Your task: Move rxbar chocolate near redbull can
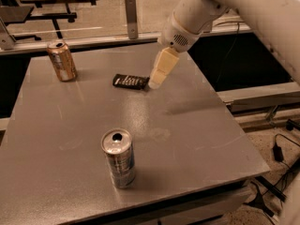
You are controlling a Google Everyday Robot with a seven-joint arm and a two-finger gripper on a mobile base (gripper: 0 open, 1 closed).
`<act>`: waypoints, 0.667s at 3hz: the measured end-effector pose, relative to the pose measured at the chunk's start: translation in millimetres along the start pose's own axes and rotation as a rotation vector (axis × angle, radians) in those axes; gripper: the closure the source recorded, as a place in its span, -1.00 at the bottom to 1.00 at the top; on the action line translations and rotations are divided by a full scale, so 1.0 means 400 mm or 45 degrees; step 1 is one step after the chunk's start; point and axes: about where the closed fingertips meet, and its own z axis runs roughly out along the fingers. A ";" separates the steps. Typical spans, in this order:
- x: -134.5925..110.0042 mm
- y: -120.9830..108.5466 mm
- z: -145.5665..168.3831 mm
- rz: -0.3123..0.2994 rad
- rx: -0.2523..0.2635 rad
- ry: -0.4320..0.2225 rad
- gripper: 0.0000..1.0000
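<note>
Pincer [156,80], camera view: it hangs at upper centre of the frame, tip low over the surface [201,125], just beside the right end of the rxbar [129,81]. Contact cannot be confirmed. Whether the pincer is spread or pressed together cannot be told. The rxbar lies flat at upper centre and is not held. The redbull can [118,157] stands upright at lower centre, well apart from the rxbar. A gold can [61,60] stands at upper left and plays no part. Assessment: the step in hand is the approach to grasp; transport is not begun. The next move likely calls for centring over the rxbar, straddling its narrow width, lowering and closing. The rxbar would then be carried down-frame and set beside the redbull can without toppling it.
</note>
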 end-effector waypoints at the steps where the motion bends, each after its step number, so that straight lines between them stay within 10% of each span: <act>1: -0.033 -0.037 0.107 0.010 -0.048 0.009 -1.00; 2: -0.044 -0.055 0.191 0.014 -0.089 0.027 -1.00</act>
